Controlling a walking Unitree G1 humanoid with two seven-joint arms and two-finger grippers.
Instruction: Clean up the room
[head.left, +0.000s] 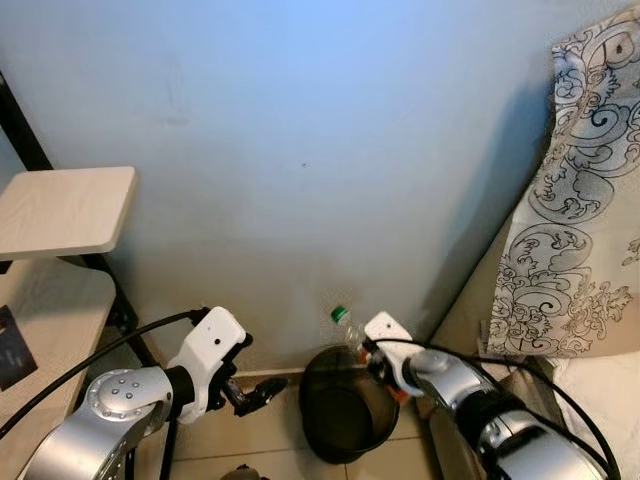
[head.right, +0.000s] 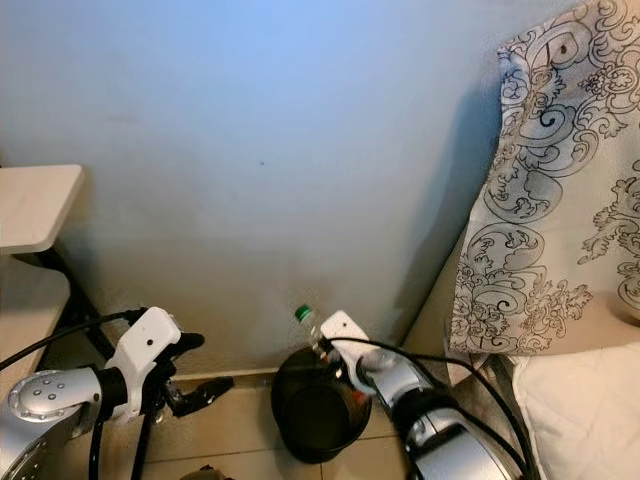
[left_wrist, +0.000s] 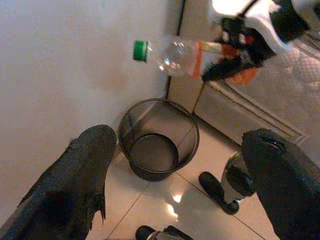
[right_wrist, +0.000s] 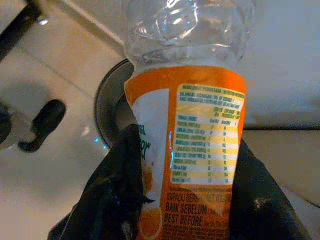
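Bottle (left_wrist: 190, 55): clear crinkled plastic w/ glossy orange printed label, green plastic cap. Right tool (left_wrist: 235, 55) clamps it w/ matt black fingers (right_wrist: 115, 200) (rubbery-looking, slightly rough). Left tool (left_wrist: 175, 175) fingers same matt black, spread apart. Both arms brushed silver metal w/ white smooth plastic wrist housings. Bin (head.left: 340, 415): black wire mesh, semi-gloss, on glossy pale floor tiles (left_wrist: 165, 210) showing reflections. Wall (head.left: 300, 150) matt painted, smooth. Far left shelf (head.left: 60, 210): light wood-look boards, matt, black metal frame. Right: patterned cloth (head.left: 580, 200), soft, matt.
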